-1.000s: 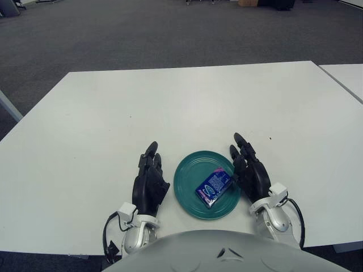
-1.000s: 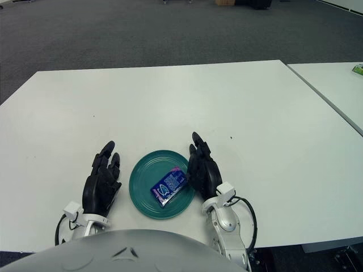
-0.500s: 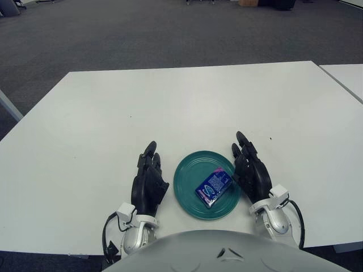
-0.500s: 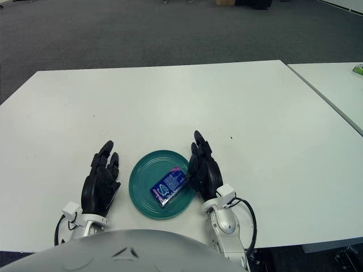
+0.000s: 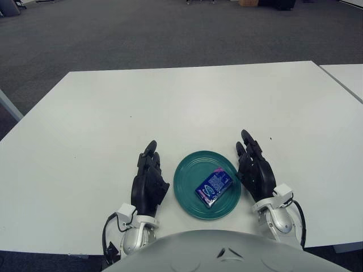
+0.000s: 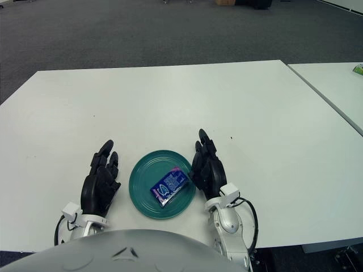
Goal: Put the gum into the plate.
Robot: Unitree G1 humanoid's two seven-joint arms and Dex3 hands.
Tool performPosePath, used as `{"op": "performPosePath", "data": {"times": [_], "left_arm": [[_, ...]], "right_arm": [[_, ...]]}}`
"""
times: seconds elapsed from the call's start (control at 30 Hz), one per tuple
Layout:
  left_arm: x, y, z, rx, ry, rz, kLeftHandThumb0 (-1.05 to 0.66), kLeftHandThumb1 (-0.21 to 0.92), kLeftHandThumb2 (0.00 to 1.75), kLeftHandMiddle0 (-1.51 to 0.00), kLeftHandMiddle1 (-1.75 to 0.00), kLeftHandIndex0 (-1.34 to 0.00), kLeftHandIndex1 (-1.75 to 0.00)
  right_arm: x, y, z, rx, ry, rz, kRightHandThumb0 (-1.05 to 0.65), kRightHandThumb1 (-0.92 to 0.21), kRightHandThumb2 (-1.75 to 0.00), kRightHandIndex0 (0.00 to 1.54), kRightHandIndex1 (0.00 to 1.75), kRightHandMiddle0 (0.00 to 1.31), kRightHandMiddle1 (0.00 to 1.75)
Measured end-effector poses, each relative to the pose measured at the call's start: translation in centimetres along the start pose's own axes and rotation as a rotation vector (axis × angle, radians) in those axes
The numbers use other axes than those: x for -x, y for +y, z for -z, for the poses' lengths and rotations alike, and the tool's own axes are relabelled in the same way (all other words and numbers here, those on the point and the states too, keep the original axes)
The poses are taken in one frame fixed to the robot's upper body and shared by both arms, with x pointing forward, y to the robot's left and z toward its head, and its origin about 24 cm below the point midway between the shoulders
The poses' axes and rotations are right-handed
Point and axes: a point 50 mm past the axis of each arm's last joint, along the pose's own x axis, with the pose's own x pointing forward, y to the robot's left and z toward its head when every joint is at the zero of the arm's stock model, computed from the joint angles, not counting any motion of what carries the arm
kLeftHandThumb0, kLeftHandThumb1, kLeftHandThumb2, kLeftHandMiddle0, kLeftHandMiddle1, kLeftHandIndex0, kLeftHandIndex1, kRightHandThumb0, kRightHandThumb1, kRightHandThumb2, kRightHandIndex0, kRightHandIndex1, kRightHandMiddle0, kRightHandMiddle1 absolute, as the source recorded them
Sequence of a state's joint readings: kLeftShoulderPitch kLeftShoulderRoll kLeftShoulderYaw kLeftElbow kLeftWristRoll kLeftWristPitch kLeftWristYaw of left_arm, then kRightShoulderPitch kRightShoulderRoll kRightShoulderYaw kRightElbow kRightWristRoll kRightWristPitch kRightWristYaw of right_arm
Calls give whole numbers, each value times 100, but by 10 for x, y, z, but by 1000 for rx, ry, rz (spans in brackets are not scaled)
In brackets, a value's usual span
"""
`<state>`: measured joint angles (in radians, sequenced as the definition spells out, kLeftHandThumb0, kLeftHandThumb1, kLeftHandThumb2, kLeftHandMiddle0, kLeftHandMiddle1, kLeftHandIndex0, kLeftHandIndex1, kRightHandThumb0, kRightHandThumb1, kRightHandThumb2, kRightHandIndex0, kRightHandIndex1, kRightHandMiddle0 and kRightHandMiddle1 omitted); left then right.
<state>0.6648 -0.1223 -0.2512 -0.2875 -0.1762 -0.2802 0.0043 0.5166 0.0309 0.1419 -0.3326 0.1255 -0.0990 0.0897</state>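
Gum [image 5: 214, 187]: blue pack, lies flat inside the plate [image 5: 187, 195], right of the plate's centre, nothing gripping it. Plate is green, sits on the white table [image 5: 187, 102] near its front edge. Right hand [image 5: 255, 169] just beside the plate's right rim, fingers [image 5: 248, 145] stretched forward and loose, holding nothing; whether it touches the rim can't be told. Left hand [image 5: 148, 182] to the left of the plate, a small gap from the rim, fingers extended and relaxed, empty. Both hands palm inward over the table.
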Motion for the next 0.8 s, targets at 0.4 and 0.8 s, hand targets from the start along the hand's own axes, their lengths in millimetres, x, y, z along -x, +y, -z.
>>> {"op": "performPosePath", "data": {"times": [0.4,0.8], "left_arm": [[-1,-3,-2,21,-10,16,-105,92,93,-12,-1,-10,-107],[-2,-1,-3,19,-11,25,-105,92,93,-13,-2,-10,-111]], "right_arm": [[0,-1,-3,2,12,19,-94,-92,-95,6,1,0,12],[-1,-3,-5,-15,19,30,-94,-92,-94,11,2,0,16]]}}
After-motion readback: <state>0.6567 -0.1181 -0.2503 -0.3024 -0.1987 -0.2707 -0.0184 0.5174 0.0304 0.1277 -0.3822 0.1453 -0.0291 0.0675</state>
